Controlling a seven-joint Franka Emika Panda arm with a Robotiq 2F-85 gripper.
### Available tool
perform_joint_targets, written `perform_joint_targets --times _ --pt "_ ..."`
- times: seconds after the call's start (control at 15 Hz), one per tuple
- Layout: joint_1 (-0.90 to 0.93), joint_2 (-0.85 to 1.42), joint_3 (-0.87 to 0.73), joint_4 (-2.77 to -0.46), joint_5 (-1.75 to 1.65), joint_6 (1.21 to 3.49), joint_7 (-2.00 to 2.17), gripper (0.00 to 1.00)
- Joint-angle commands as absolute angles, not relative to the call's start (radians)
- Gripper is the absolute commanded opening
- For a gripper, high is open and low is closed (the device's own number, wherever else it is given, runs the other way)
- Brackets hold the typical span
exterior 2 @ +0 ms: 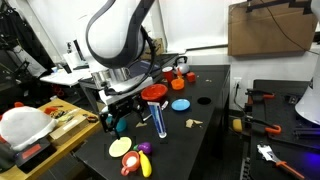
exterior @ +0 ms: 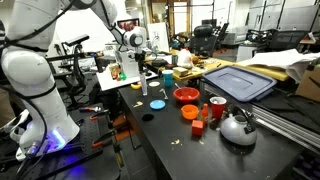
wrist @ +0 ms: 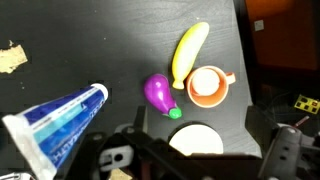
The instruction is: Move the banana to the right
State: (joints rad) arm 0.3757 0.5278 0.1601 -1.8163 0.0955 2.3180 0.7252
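The banana (wrist: 190,50) is small, bright yellow and curved. In the wrist view it lies on the black table at upper centre, touching an orange cup (wrist: 207,86) with a white inside. A purple toy eggplant (wrist: 160,93) lies just beside it. The banana also shows in an exterior view (exterior 2: 146,165) near the table's front corner. My gripper (wrist: 197,152) is open and empty. It hangs above a pale round disc (wrist: 196,140), short of the banana. It also shows in both exterior views (exterior 2: 113,120) (exterior: 133,62).
A toothpaste tube (wrist: 60,115) stands to one side of the gripper. A red bowl (exterior 2: 153,92) and a blue disc (exterior 2: 180,104) sit further along the table. A kettle (exterior: 237,127), a red cup (exterior: 216,108) and a blue tray (exterior: 240,82) stand at the far end. The table edge is close to the banana.
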Motion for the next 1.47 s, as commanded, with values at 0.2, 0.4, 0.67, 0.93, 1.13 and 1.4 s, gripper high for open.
perform_joint_targets --times 0.2,0.4,0.67,0.93,1.13,1.4 --pt "0.409 0.554 0.156 -1.825 0.141 2.306 0.837 1.0" --pt "0.411 0.564 0.166 -1.84 0.17 2.319 0.838 1.0" --pt "0.412 0.578 0.175 -1.864 0.195 2.325 0.83 1.0" --pt "0.417 0.606 0.179 -1.881 0.202 2.324 0.821 1.0" --pt "0.423 0.635 0.189 -1.875 0.205 2.321 0.806 1.0" --pt "0.431 0.663 0.209 -1.865 0.205 2.327 0.791 1.0"
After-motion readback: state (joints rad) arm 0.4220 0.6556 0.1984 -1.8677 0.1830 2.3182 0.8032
